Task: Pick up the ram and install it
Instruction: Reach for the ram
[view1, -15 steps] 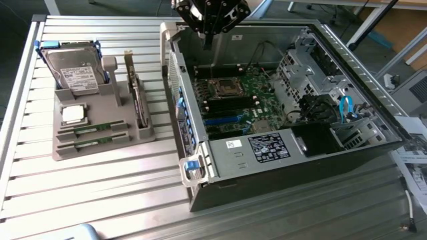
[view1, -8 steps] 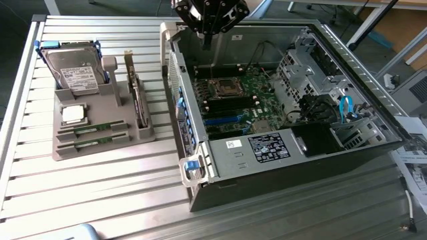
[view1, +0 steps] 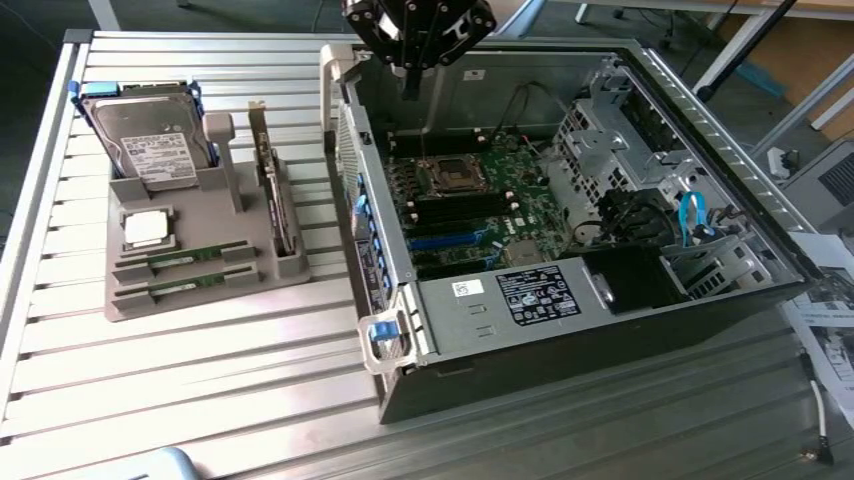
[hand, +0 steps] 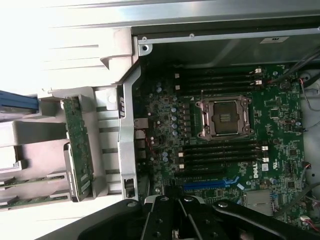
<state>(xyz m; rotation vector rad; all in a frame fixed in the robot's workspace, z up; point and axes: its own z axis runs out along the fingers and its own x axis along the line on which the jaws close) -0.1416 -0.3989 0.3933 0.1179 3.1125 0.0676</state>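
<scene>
At the exterior view's left, on the slatted metal worktop, stands a gray holder. At its far end a hard drive leans upright; its white label carries print too small to read. Nearer lies the square silver processor. Nearest of all, the far ram stick and the near ram stick lie side by side, each in its own slot of the holder, untouched. Along the holder's right edge an expansion card stands on edge.

Just right of the holder lies the open computer case. Its near wall bears a small white sticker and a black label, both with white or dark print that cannot be read. Inside is the green motherboard with an empty processor socket. In the wrist view the board shows the word "DELL" in white.

The hand hangs above the case's far left corner, well apart from both ram sticks. Its fingers are pressed together and hold nothing.

Farther right inside the case, a blue cable curls by the drive cage.
</scene>
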